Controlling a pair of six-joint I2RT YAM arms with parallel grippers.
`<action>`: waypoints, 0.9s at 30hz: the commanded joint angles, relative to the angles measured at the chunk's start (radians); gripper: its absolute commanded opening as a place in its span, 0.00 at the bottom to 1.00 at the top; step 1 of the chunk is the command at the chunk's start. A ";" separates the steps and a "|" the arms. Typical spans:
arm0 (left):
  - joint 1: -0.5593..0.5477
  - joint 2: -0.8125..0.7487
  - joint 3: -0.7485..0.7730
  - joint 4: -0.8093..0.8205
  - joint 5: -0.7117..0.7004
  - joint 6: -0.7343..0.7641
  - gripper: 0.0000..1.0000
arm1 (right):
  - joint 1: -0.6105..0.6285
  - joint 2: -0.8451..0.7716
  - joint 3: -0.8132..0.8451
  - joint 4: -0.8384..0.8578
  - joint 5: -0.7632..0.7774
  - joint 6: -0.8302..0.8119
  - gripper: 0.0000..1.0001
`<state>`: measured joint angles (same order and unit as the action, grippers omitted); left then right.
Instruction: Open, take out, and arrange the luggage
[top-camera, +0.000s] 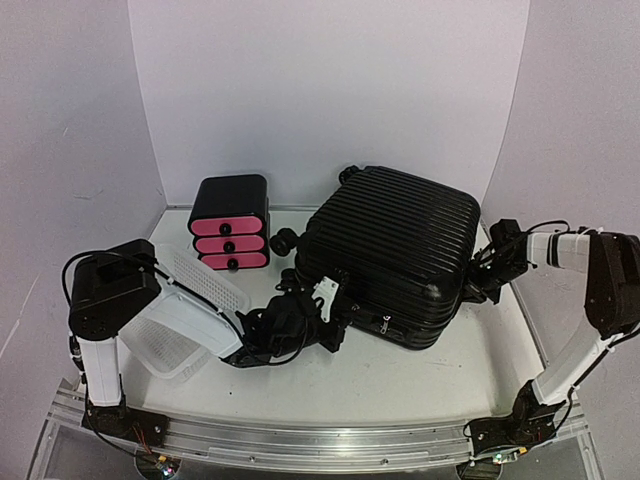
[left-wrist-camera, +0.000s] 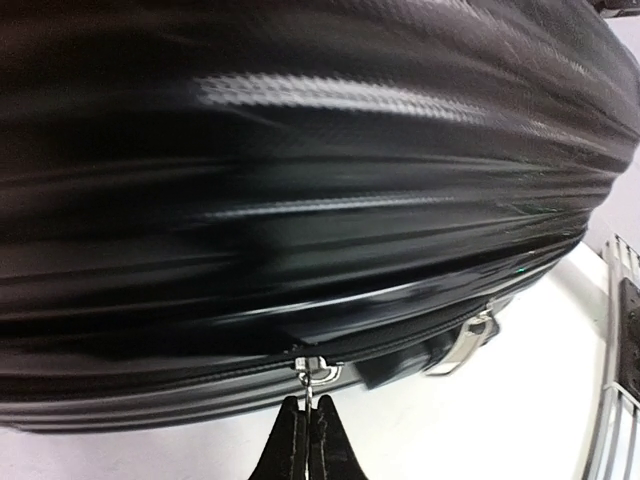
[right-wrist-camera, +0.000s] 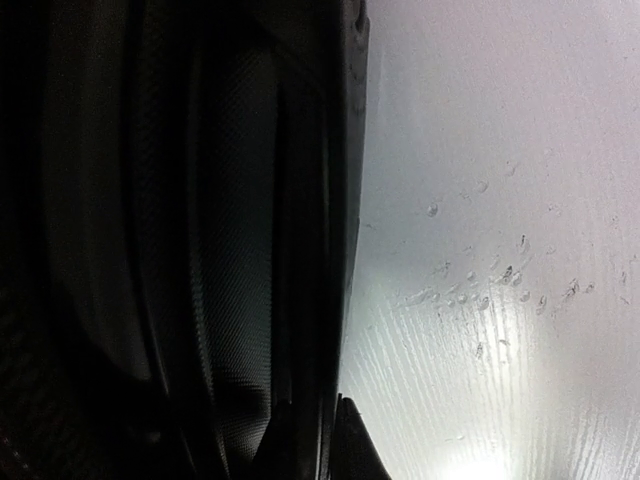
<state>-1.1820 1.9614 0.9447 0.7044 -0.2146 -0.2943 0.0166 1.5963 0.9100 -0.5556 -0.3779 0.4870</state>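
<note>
The luggage (top-camera: 390, 250), a large black ribbed suitcase, lies flat and closed on the white table. My left gripper (top-camera: 335, 318) is at its front left edge. In the left wrist view it (left-wrist-camera: 308, 408) is shut on a silver zipper pull (left-wrist-camera: 311, 385) hanging from the zip line of the luggage (left-wrist-camera: 300, 200). A second silver pull (left-wrist-camera: 470, 340) hangs further right. My right gripper (top-camera: 478, 282) is at the suitcase's right side. In the right wrist view its fingertips (right-wrist-camera: 352, 440) pinch a thin dark edge of the luggage (right-wrist-camera: 230, 250).
A small black box with three pink drawers (top-camera: 230, 225) stands left of the suitcase. A white mesh basket (top-camera: 190, 310) lies tilted under the left arm. White table surface (right-wrist-camera: 480, 250) shows right of the suitcase. Walls close in at the back and sides.
</note>
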 joint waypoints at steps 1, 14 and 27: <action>0.036 -0.100 -0.059 -0.027 -0.097 0.035 0.00 | -0.009 0.046 -0.009 -0.208 0.167 -0.231 0.00; 0.252 -0.266 -0.189 -0.028 0.226 0.149 0.00 | -0.157 0.093 0.077 -0.339 0.097 -0.547 0.00; 0.482 -0.205 -0.219 0.128 0.652 0.191 0.00 | -0.205 0.255 0.218 -0.412 0.137 -0.678 0.00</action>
<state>-0.7979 1.7420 0.7177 0.6964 0.3279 -0.1009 -0.1600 1.7779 1.1374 -0.8799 -0.4702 0.0231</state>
